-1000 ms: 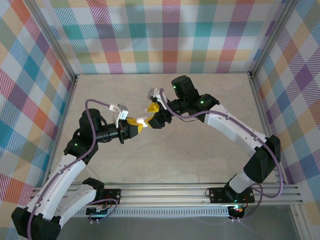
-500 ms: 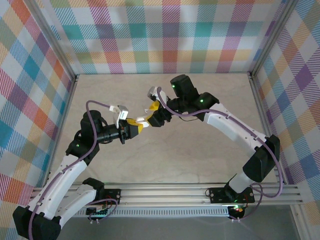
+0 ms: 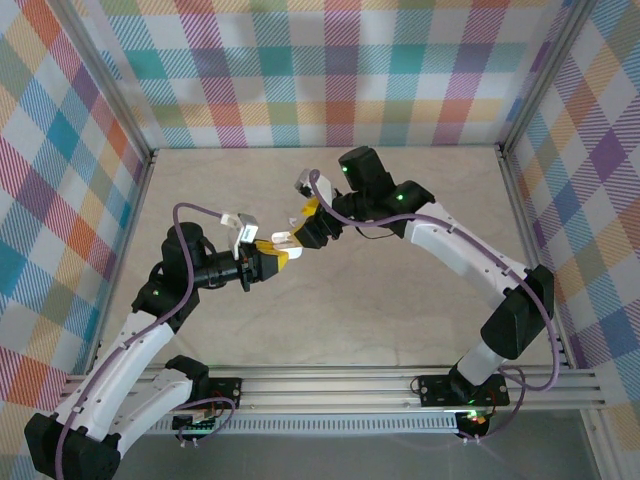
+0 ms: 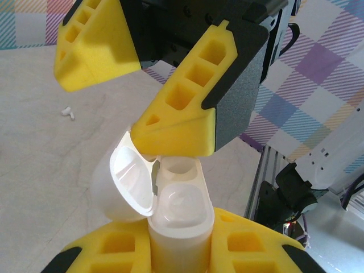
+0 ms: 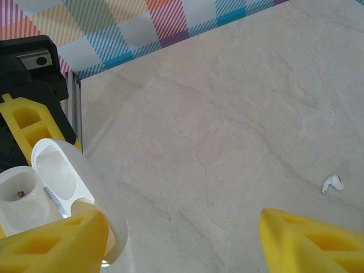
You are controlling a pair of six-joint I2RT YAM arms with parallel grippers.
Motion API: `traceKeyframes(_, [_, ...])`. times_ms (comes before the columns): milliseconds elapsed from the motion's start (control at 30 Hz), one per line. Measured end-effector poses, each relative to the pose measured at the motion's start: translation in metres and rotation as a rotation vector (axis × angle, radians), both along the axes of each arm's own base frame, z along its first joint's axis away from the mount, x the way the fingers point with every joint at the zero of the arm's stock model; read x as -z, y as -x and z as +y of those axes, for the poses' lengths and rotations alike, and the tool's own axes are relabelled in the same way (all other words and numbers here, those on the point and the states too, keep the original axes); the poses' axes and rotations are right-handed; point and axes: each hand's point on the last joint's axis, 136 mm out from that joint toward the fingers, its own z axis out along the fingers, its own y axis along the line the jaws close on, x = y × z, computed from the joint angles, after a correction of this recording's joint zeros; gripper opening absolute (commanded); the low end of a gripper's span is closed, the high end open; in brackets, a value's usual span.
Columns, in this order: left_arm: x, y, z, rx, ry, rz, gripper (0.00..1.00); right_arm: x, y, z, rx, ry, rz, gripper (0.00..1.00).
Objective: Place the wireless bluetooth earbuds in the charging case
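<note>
Charging case (image 4: 177, 219), a glossy white plastic pebble, stands upright, clamped between the ribbed yellow foam fingers of the left gripper (image 4: 177, 244). Its lid (image 4: 128, 182) is hinged open to the left and both moulded wells look empty, so it is presumably being offered as a steady socket. Over it the right gripper (image 4: 142, 77) gapes wide with nothing held, one wedge-shaped foam finger touching the case's back rim. One small white earbud (image 5: 331, 184) lies well apart on the pale marbled table (image 5: 227, 114).

my left gripper (image 3: 272, 255) clamps the charging case (image 4: 179, 219) and points right; my right gripper (image 3: 303, 224) angles toward it, fingers spread wide, both arms bent inward.
</note>
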Motion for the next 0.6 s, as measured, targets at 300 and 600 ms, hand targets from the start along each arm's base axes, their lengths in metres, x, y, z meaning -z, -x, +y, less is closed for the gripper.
traceKeyframes(300, [0.005, -0.009, 0.005, -0.060, -0.024, 0.001, 0.00, -0.009, -0.005, -0.010, 0.040, -0.031, 0.038, 0.71])
traceKeyframes(600, [0.008, -0.015, 0.011, -0.120, -0.044, -0.006, 0.00, -0.025, -0.017, -0.029, 0.114, -0.093, 0.106, 0.71])
